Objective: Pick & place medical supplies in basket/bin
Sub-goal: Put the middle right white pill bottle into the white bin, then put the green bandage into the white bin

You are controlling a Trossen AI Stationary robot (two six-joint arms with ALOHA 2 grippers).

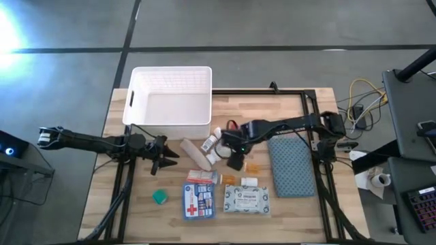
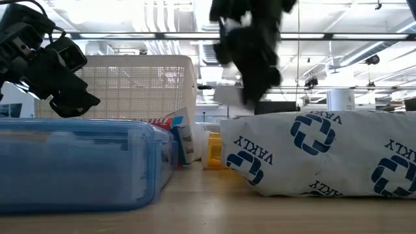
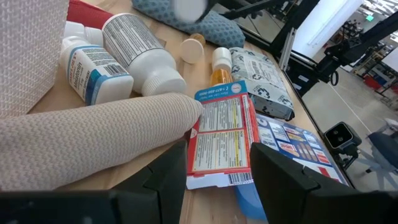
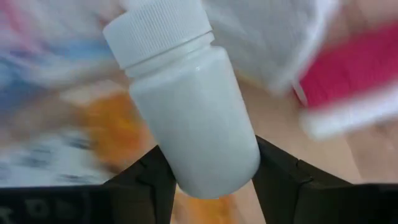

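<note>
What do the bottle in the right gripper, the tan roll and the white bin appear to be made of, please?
The white bottle held between the right gripper fingers looks like smooth, matt plastic with a ribbed screw cap. The tan roll appears to be woven elastic bandage fabric, judging by its fine crinkled weave. The white bin seems moulded plastic, with slotted sides and a slight sheen.

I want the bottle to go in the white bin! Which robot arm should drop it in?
The right one, probably. The right gripper is already shut on a white pill bottle, beside the bin. The left gripper is open and holds nothing.
</note>
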